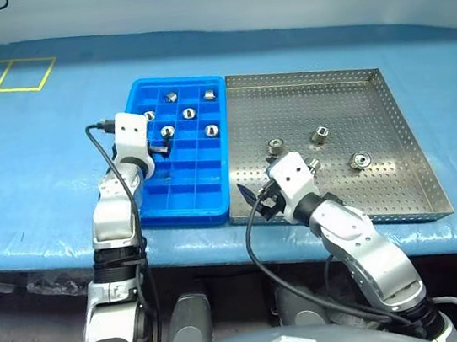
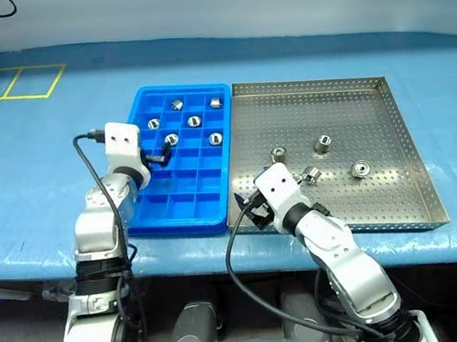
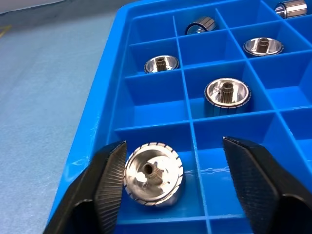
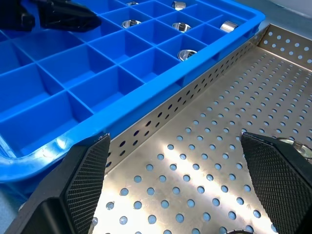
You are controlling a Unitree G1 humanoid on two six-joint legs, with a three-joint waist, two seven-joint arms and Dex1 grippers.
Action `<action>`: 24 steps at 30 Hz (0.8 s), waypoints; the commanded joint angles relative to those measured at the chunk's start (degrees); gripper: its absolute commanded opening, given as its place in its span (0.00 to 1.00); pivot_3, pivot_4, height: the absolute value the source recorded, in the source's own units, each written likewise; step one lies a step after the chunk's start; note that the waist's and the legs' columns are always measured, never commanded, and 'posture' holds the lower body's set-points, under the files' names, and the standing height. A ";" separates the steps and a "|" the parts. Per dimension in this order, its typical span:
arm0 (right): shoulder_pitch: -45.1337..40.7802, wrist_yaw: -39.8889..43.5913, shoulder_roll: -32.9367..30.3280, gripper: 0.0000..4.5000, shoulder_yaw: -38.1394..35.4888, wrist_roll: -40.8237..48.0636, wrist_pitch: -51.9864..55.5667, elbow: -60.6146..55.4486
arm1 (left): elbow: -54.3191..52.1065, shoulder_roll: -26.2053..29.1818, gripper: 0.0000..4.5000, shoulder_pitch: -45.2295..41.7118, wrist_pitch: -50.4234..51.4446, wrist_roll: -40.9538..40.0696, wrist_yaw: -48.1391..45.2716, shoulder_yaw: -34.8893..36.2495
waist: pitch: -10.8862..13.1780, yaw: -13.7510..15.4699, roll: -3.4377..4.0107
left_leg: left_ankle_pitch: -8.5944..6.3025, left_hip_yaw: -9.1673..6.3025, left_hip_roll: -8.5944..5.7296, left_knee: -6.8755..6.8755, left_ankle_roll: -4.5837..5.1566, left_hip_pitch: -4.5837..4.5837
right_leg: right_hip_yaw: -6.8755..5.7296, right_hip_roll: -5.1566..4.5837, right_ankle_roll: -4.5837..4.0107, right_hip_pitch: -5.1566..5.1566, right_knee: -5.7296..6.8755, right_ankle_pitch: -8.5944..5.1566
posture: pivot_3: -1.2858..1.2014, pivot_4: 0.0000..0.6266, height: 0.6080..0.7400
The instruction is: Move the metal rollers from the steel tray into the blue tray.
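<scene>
The blue tray [image 1: 185, 196] holds several metal rollers [image 1: 189, 113] in its far compartments. My left gripper [image 3: 173, 165] hangs open over the tray's left side. One roller [image 3: 153, 174] lies on a compartment floor between its fingers, close against one finger [image 3: 109, 185]. The steel tray [image 1: 373, 108] sits right of the blue tray, with several rollers [image 1: 320, 134] loose on its perforated floor. My right gripper [image 4: 173, 161] is open and empty above the steel tray's near left corner, beside the blue tray's wall.
Both trays rest side by side on a blue-covered table [image 1: 34, 181], close to its front edge. Yellow tape squares [image 1: 2, 75] mark the far left. Black cables [image 1: 109, 166] run along both arms.
</scene>
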 commanded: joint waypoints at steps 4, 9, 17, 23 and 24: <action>2.23 -1.10 -0.19 1.00 -3.71 -0.37 -0.26 -4.28 | 6.58 -2.01 1.00 -17.74 3.35 -10.49 -19.86 -8.17 | 0.12 0.14 -0.20 | 0.12 -0.16 -0.05 0.06 -0.02 -0.21 | -0.17 -0.01 -0.01 -0.02 -0.03 0.02 | 0.50 0.24 1.00; 4.19 -2.18 0.12 1.00 -4.81 -0.80 -0.23 -5.64 | 19.17 -3.70 1.00 -24.76 2.58 -10.40 -29.98 -16.45 | 0.06 -1.87 -0.11 | 0.03 0.11 -0.10 -0.01 0.11 -0.06 | 0.05 -0.10 0.04 0.01 -0.15 0.03 | 0.48 0.24 1.00; 7.84 -4.56 1.09 1.00 -5.26 -2.10 -0.60 -8.02 | 38.77 -8.33 1.00 -30.61 -5.02 -5.31 -32.94 -22.80 | 0.10 -4.07 -0.09 | 0.03 0.07 0.04 -0.09 0.12 -0.11 | 0.07 0.07 -0.01 -0.18 -0.01 0.00 | 0.44 0.24 1.00; 10.13 -5.97 1.87 1.00 -5.61 -2.98 -0.65 -9.26 | 48.19 -11.64 1.00 -32.89 -12.05 -1.86 -27.35 -22.05 | 0.10 -4.82 -0.10 | 0.03 0.14 0.00 -0.06 0.11 -0.13 | 0.14 0.00 0.01 -0.18 -0.06 0.00 | 0.43 0.24 1.00; 10.40 -6.13 1.93 1.00 -5.72 -3.06 -0.69 -9.35 | 49.49 -12.16 1.00 -33.17 -12.81 -1.69 -26.32 -21.55 | 0.10 -4.94 -0.10 | 0.03 0.14 -0.01 -0.06 0.11 -0.13 | 0.14 0.00 0.01 -0.18 -0.06 0.01 | 0.43 0.24 1.00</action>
